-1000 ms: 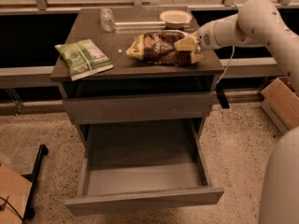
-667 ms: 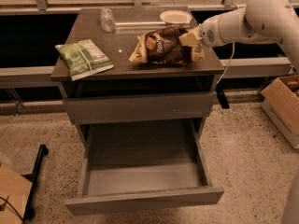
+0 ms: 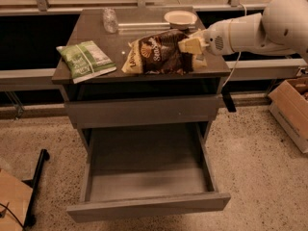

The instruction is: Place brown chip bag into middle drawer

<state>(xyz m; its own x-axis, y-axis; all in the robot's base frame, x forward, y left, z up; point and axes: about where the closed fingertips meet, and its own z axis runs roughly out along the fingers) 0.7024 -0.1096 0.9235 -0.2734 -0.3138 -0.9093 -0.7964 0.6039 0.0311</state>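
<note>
The brown chip bag (image 3: 156, 53) is on the right half of the cabinet top (image 3: 96, 35), tilted so its face with white lettering and orange shell mark shows. My gripper (image 3: 192, 45) reaches in from the right and is shut on the bag's right end, which is raised slightly. The bag's cream-yellow left end (image 3: 130, 64) is down by the cabinet top's front edge. The middle drawer (image 3: 149, 207) is pulled wide open below, and its grey tray interior is empty. It lies directly under and in front of the bag.
A green-and-white bag (image 3: 86, 60) lies on the left of the top. A clear bottle (image 3: 110, 19) and a white bowl (image 3: 180, 17) stand at the back. A closed drawer front (image 3: 139, 110) sits above the open drawer. A cardboard box (image 3: 291, 107) is at the right.
My gripper has raised the bag's right end and tipped it up, so the printed face now shows; the bag has shifted slightly left and forward.
</note>
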